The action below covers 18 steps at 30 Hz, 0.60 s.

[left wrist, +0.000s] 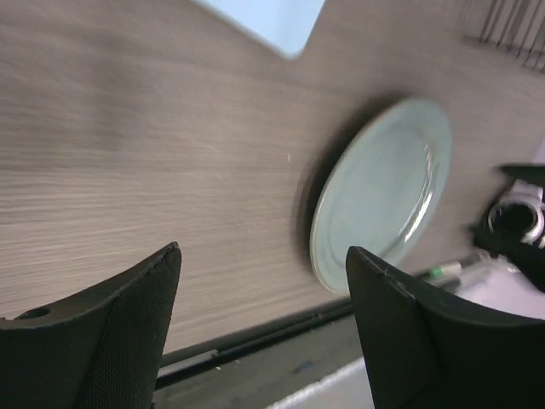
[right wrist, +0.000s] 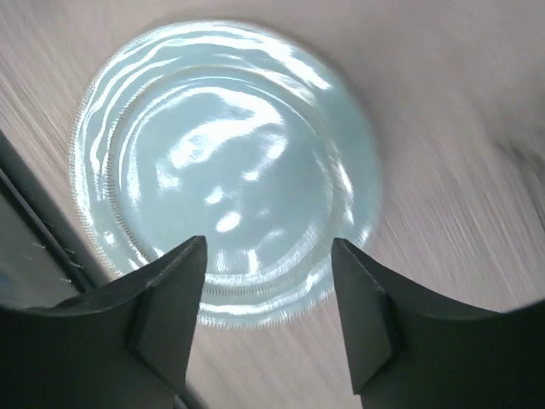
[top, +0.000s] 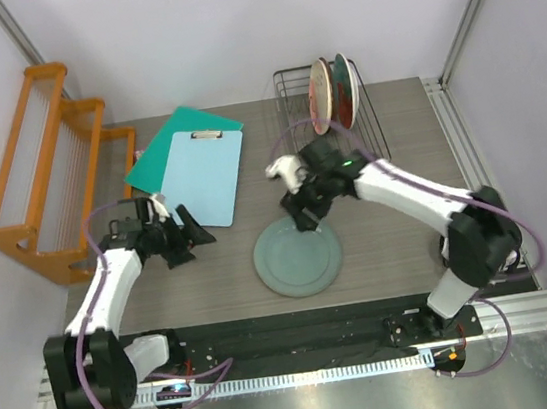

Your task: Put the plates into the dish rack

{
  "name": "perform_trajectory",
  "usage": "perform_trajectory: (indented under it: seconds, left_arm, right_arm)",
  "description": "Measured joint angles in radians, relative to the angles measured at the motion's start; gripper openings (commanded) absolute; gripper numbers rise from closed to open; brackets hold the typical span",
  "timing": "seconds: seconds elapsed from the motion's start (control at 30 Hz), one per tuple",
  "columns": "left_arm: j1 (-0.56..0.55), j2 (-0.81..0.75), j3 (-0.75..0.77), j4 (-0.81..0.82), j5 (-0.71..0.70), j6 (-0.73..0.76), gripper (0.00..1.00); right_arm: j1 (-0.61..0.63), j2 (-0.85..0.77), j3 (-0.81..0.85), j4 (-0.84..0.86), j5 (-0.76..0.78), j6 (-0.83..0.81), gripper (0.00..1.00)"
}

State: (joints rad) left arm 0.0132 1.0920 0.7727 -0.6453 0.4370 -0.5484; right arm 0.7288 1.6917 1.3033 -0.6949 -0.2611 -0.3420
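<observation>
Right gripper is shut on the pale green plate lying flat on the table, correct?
No. The right gripper is open, jaws apart over the pale green plate, which lies flat on the table. The right wrist view shows it.

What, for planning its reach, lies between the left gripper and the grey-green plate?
Only bare tabletop separates left gripper and grey-green plate, seen in the top view.

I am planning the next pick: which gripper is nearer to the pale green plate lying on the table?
Right. The right gripper hangs open above the far rim of the plate; the left gripper is well to its left, apart from it.
</observation>
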Motion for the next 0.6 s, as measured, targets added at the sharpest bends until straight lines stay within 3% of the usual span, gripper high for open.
perform_trajectory:
  seconds: [0.2, 0.4, 0.6]
  left_arm:
    - [-0.115, 0.164, -0.141, 0.130, 0.111, -0.080, 0.75]
    - [-0.189, 0.284, -0.162, 0.333, 0.151, -0.129, 0.70]
    - [-0.280, 0.396, -0.169, 0.481, 0.201, -0.164, 0.64]
  right_arm:
    - [-0.314, -0.267, -0.216, 0.069, -0.145, 0.250, 0.68]
    - [-0.435, -0.282, -0.449, 0.084, -0.297, 0.419, 0.67]
    - [-0.547, -0.280, -0.558, 0.159, -0.399, 0.520, 0.67]
